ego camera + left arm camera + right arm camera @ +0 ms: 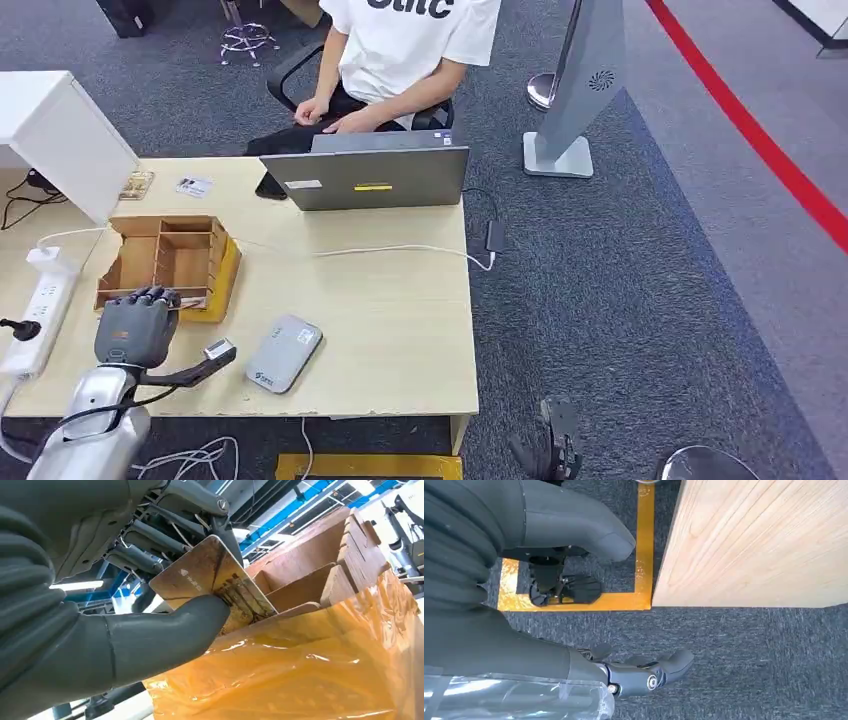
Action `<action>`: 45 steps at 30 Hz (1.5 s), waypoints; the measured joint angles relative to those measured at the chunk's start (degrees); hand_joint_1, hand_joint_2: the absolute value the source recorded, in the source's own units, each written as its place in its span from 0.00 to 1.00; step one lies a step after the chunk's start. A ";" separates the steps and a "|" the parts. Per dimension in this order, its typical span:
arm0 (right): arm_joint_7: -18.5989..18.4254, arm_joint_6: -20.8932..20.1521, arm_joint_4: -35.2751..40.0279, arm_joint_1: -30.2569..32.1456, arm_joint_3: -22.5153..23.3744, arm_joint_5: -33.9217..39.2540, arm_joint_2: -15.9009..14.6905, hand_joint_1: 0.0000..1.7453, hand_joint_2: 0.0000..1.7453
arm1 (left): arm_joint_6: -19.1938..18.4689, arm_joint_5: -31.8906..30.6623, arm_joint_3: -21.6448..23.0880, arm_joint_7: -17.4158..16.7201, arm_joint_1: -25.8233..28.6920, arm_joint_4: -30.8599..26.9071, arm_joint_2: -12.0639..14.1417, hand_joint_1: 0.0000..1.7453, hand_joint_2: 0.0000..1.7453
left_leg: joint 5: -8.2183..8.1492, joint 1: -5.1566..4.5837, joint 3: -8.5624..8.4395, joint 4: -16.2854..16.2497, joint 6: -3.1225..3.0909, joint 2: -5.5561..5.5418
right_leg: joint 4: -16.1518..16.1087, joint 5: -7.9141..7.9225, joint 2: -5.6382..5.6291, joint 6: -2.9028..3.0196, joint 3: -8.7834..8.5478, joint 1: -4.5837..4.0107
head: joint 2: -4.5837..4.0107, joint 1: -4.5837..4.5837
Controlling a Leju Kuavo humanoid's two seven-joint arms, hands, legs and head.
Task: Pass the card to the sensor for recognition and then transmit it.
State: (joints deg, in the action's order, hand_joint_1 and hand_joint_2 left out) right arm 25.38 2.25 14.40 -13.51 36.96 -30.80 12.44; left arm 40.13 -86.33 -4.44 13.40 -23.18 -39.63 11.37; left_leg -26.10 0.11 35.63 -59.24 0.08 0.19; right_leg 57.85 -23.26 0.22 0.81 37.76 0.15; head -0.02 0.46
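**A:** Head view. The left hand [138,325] sits at the near edge of the wooden divided box [165,262] on the desk [400,320]. What does it hold?

**B:** From above, only the back of the hand and its fingers [150,296] over the box rim can be seen. The left wrist view settles it: the card [212,582] is pinched between the thick thumb [165,630] and the darker fingers behind it, just above the box's nearest compartment [300,587]. The box stands on orange film [320,675].

**A:** And the relation that governs the coming move?

**B:** The grey sensor pad [284,352] lies flat on the desk to the hand's right and slightly nearer the robot, well apart from the box. Its long axis runs diagonally, from near-left to far-right. The card's long axis points up and away from the thumb. In my judgement the card must be carried rightward and laid roughly level over the pad.

**A:** Which arm is nearer?

**B:** The left, plainly. The right hand [644,675] hangs beside the desk's side panel [754,540], above the carpet, holding nothing; its fingers look partly curled, though the angle is poor and I cannot tell whether it is spread or clenched.

**A:** Anything else nearby?

**B:** A laptop [370,175] at the far edge, with a seated person [400,50] behind it.
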 joint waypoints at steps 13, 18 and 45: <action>-0.44 0.06 -0.02 -0.47 -0.13 -0.35 0.00 0.00 1.00 | -0.15 1.11 -0.76 2.53 -0.87 -7.62 -0.85 1.00 1.00 | 0.03 0.00 0.00 -0.01 0.00 -0.01 | 0.00 0.01 0.02 0.00 0.01 -0.01 | 0.00 -0.02; -0.96 0.07 -0.07 -1.10 -0.31 -0.87 0.18 0.00 1.00 | -4.53 2.34 -0.72 2.69 -5.53 -14.28 -2.10 1.00 1.00 | 0.10 0.00 0.01 -0.01 0.00 -0.03 | 0.00 0.11 0.04 0.01 0.00 0.00 | 0.00 0.00; -1.20 -0.66 -0.28 -1.45 -0.46 -1.09 0.79 0.00 1.00 | -5.95 1.55 0.15 0.66 -8.11 -18.27 -3.78 0.01 1.00 | 0.10 -0.01 0.00 -0.01 0.01 0.03 | 0.00 0.13 -0.03 0.06 0.03 0.00 | 0.00 0.00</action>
State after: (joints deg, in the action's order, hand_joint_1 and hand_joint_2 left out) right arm 24.17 1.60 14.12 -14.95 36.50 -31.89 13.22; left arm 34.18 -84.78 -4.28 14.05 -31.29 -57.90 7.59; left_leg -26.00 0.11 35.62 -59.25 0.09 0.22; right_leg 57.85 -23.13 0.19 0.87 37.78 0.15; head -0.02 0.46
